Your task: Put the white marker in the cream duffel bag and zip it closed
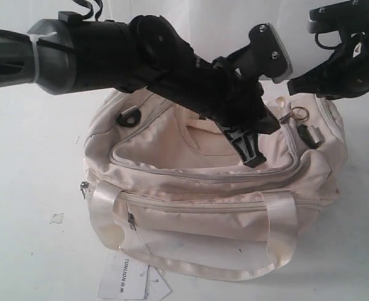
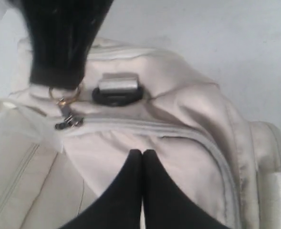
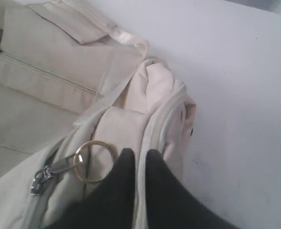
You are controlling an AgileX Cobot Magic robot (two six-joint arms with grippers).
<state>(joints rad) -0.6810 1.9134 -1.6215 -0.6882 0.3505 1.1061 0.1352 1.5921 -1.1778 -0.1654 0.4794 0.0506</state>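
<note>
The cream duffel bag (image 1: 203,200) lies on the white table. Its top zip (image 2: 145,126) looks closed up to the slider, whose gold ring pull (image 1: 299,115) sits at the right end. My left gripper (image 1: 253,153) reaches across over the top panel with its fingers (image 2: 133,164) pressed together and nothing between them. My right gripper (image 1: 309,88) is at the bag's right end beside the ring (image 3: 95,161). Its fingers (image 3: 126,164) are closing over a raised cream seam of the bag (image 3: 152,124). The white marker is out of view.
White paper tags (image 1: 124,276) lie at the bag's front left. A small scrap (image 1: 57,217) rests on the table to the left. Black end clips (image 1: 129,117) (image 1: 309,135) sit on both ends, and shiny strap handles (image 1: 103,213) hang over the front.
</note>
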